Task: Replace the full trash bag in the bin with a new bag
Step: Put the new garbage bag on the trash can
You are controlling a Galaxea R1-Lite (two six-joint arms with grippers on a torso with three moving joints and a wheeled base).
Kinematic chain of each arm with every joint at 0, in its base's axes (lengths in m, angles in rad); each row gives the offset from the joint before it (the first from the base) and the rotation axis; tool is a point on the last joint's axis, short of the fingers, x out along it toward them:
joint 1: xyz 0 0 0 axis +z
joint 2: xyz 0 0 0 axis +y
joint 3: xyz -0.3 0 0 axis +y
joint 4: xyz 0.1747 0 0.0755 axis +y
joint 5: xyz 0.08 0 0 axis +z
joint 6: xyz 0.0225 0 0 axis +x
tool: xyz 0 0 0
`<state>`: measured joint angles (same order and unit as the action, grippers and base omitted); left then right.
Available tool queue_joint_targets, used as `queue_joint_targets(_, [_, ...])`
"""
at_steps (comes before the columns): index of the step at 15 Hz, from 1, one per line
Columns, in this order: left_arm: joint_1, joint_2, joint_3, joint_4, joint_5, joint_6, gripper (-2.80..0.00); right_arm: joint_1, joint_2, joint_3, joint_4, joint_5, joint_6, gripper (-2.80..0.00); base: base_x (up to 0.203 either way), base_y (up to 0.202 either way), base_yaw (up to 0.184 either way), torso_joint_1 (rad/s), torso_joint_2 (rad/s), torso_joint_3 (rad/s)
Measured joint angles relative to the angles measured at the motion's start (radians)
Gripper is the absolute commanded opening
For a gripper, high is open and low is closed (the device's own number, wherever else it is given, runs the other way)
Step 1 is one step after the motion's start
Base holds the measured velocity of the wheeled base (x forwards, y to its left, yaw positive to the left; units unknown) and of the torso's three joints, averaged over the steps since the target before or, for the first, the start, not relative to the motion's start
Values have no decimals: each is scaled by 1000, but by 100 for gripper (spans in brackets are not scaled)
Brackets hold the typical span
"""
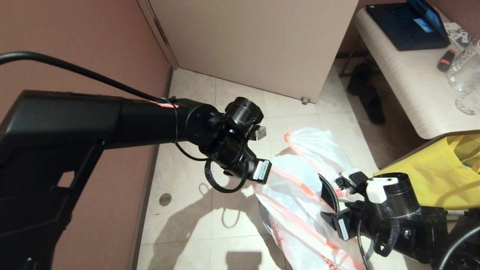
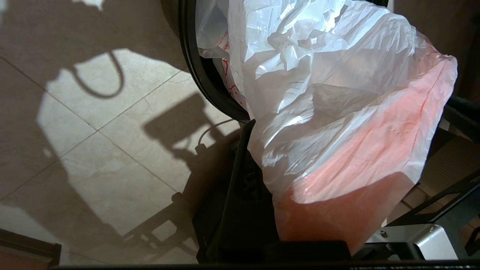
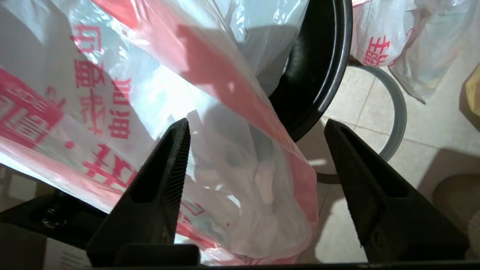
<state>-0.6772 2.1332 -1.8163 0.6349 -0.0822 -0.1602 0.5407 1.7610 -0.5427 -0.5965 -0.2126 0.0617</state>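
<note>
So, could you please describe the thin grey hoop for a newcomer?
Start at the pale tiled floor and find the round black plastic bin. The thin grey hoop lies flat on the tiles beside it, partly behind its rim. Unlike the crumpled white bag next to it, it is a bare, smooth ring.

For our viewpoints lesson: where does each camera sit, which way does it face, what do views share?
Head: high, looking down at floor; both arms, the new bag at the bin.
Left wrist: behind left gripper, facing bag and bin rim.
Right wrist: behind open fingers of right gripper, facing both.
All share bag and bin.
</note>
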Motion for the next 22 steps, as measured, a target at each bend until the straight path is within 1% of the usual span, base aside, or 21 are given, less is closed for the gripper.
queue_joint_targets(1, [1, -2, 0, 0, 0, 0, -280, -5, 9, 24, -27, 12, -29, 0, 0, 0, 0, 0, 0, 0])
queue_joint_targets(2, [5, -4, -1, 0, 1, 0, -280, -11, 18, 42, -48, 25, -38, 0, 0, 0, 0, 0, 0, 0])
queue_joint_targets(3, [9, -7, -2, 0, 1, 1, -280, -25, 28, 61, -52, 29, -25, 0, 0, 0, 0, 0, 0, 0])
queue_joint_targets(5, [19, -18, -3, -1, 1, 0, -280, -52, 42, 84, -56, 33, 36, 0, 0, 0, 0, 0, 0, 0])
queue_joint_targets(6, [27, -23, -4, -1, 1, 0, -280, -56, 49, 95, -52, 32, 44, 0, 0, 0, 0, 0, 0, 0])
queue_joint_targets(7, [36, -27, -5, -1, 1, 0, -280, -57, 60, 104, -52, 23, 45, 0, 0, 0, 0, 0, 0, 0])
queue_joint_targets(9, [47, -35, -7, -3, 1, 1, -280, -58, 77, 135, -47, -29, 46, 0, 0, 0, 0, 0, 0, 0])
queue_joint_targets(10, [53, -40, -8, -4, 1, 0, -280, -58, 81, 147, -35, -37, 48, 0, 0, 0, 0, 0, 0, 0])
queue_joint_targets(12, [69, -48, -10, -5, 1, 0, -280, -54, 85, 155, 25, -38, 65, 0, 0, 0, 0, 0, 0, 0])
queue_joint_targets(16, [94, -62, -18, -10, -4, -5, -280, -38, 77, 99, 177, -31, 165, 0, 0, 0, 0, 0, 0, 0])
queue_joint_targets(18, [101, -66, -20, -11, -4, -5, -280, -22, 62, 42, 284, 11, 233, 0, 0, 0, 0, 0, 0, 0])
queue_joint_targets(19, [105, -67, -22, -11, -5, -6, -280, -15, 48, 21, 325, 32, 254, 0, 0, 0, 0, 0, 0, 0])
queue_joint_targets(20, [110, -68, -22, -11, -4, -6, -280, -7, 33, 1, 366, 50, 261, -280, 0, 0, 0, 0, 0, 0])
queue_joint_targets(22, [121, -69, -26, -11, -5, -6, -280, -1, 17, -16, 399, 60, 261, -280, 0, 0, 0, 0, 0, 0])
